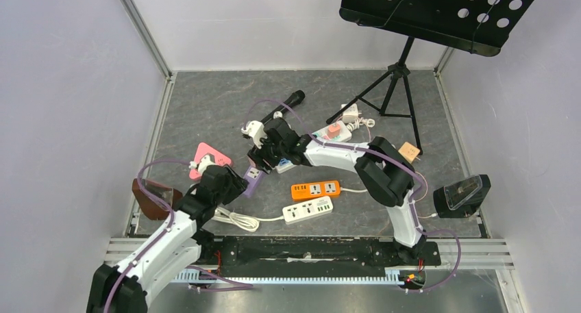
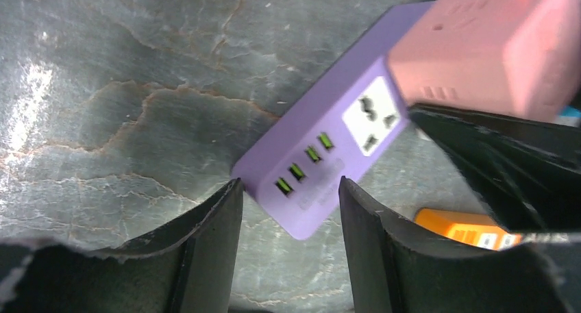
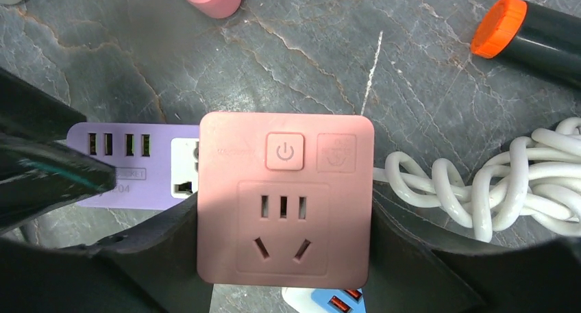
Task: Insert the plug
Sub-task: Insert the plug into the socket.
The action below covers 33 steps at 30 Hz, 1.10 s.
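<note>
Right pincer (image 3: 284,210) at middling width, clamped on the flanks of the pink adapter (image 3: 286,183), which sits face up at the centre of the right wrist view with its pins underneath and hidden. Left pincer (image 2: 288,190) has a finger on either side of the near end of the purple power strip (image 2: 322,148), lower middle of the left wrist view. It is still open, not pinching the strip yet. The adapter sits over the strip's far half, overlapping the white socket panel; I cannot tell whether the pins have entered.

Risks: the strip lies diagonal, so a skewed adapter would land its pins on plastic. A downward push could then pivot the strip out from between my open left fingers or skate it across the table (image 2: 103,87). The adapter's smooth sides could also slip upward between my fingers.

Room: there is bare table to the upper left in the left wrist view. The orange power strip (image 2: 459,224) is near at the lower right. The white cord (image 3: 479,183) lies just right of the adapter, and the torch (image 3: 541,29) is at the upper right. My two pincers work close together, so a knock is possible.
</note>
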Tool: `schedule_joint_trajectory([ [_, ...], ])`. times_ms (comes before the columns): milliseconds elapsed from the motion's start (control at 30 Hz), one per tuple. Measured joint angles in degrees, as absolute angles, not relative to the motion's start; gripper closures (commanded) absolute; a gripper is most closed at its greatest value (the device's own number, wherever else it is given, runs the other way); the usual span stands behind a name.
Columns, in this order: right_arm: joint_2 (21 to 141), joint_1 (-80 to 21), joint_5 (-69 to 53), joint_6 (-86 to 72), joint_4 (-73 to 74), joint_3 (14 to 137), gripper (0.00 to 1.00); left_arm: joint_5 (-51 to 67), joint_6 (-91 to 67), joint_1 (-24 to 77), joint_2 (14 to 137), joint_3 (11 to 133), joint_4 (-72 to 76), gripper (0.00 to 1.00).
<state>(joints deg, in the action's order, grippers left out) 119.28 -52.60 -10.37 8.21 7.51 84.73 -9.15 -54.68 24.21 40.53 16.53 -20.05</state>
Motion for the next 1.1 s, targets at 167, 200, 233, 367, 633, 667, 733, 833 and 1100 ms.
schedule_joint_trajectory([
  [167,117.8,-52.2,-11.2,7.0,-3.0,78.3,1.00,-9.1,-56.3,23.9,45.8,14.2,-14.8,0.40],
  [200,117.9,-52.2,-11.3,6.8,-4.2,77.7,1.00,-9.1,-56.6,23.9,46.2,14.2,-14.4,0.40],
  [233,118.1,-52.1,-11.4,6.7,-5.6,77.3,1.00,-9.1,-56.6,23.9,46.6,14.2,-14.0,0.40],
  [367,119.8,-51.9,-11.5,6.6,-9.9,77.0,1.00,-10.1,-57.1,23.6,47.5,14.2,-12.7,0.40],
  [633,122.3,-51.9,-12.1,6.2,-17.4,76.6,1.00,-14.0,-57.6,23.2,47.3,14.3,-12.6,0.40],
  [667,122.6,-51.9,-12.2,6.1,-18.2,76.6,1.00,-14.5,-57.6,23.2,47.3,14.3,-12.6,0.39],
  [733,123.5,-51.9,-12.6,6.0,-19.7,76.9,1.00,-15.2,-57.6,23.0,47.3,14.3,-12.6,0.39],
  [833,124.6,-51.9,-13.2,6.0,-22.2,76.9,1.00,-16.1,-57.6,22.8,47.3,14.3,-12.6,0.39],
  [1100,124.2,-52.5,-11.1,5.4,-19.9,78.7,0.70,-16.5,-57.6,22.5,47.1,14.4,-12.9,0.35],
])
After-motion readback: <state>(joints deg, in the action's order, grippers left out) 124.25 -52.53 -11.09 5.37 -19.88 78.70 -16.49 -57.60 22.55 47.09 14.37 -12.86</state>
